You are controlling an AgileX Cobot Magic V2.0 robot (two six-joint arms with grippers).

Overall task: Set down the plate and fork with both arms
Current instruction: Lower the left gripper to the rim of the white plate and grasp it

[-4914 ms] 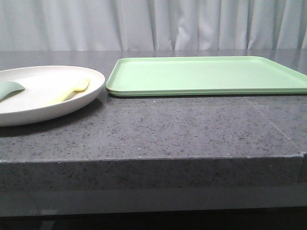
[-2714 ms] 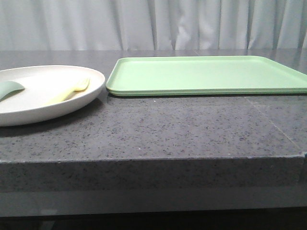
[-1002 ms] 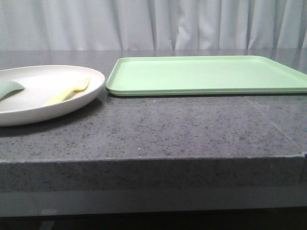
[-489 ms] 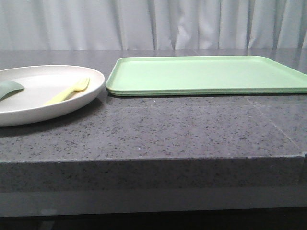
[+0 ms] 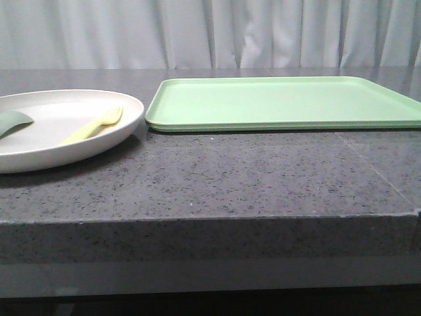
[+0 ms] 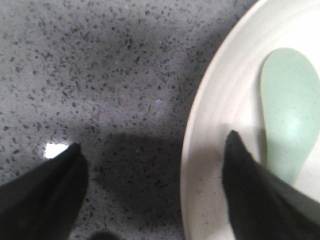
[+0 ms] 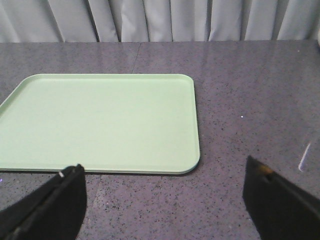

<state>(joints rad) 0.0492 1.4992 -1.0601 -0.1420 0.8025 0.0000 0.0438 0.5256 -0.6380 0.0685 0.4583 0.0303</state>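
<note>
Plate (image 5: 46, 141) sits at the left end of the speckled grey bench (image 5: 217, 178) in the front view, partly cut off by the frame edge. Fork (image 5: 93, 125) lies inside it on the right half, tines pointing toward the back. A sage-green piece (image 5: 12, 121) rests in the plate too, over on its left side. Just right of the plate is the green tray (image 5: 283, 102), lying flat, close to the plate rim but I can't tell if they touch. No arms show up in this view.

Left wrist view: the left fingers (image 6: 155, 192) are spread wide open, holding nothing, and they straddle the plate rim (image 6: 200, 150), one dark finger over the bench, the other over the plate's inside right next to the green piece (image 6: 290, 110). Can't tell whether that finger touches the plate.

Right wrist view: right fingers (image 7: 165, 200) are also wide open and empty, hanging above the bench (image 7: 250, 100) with the tray (image 7: 100, 120) ahead of them.
</note>
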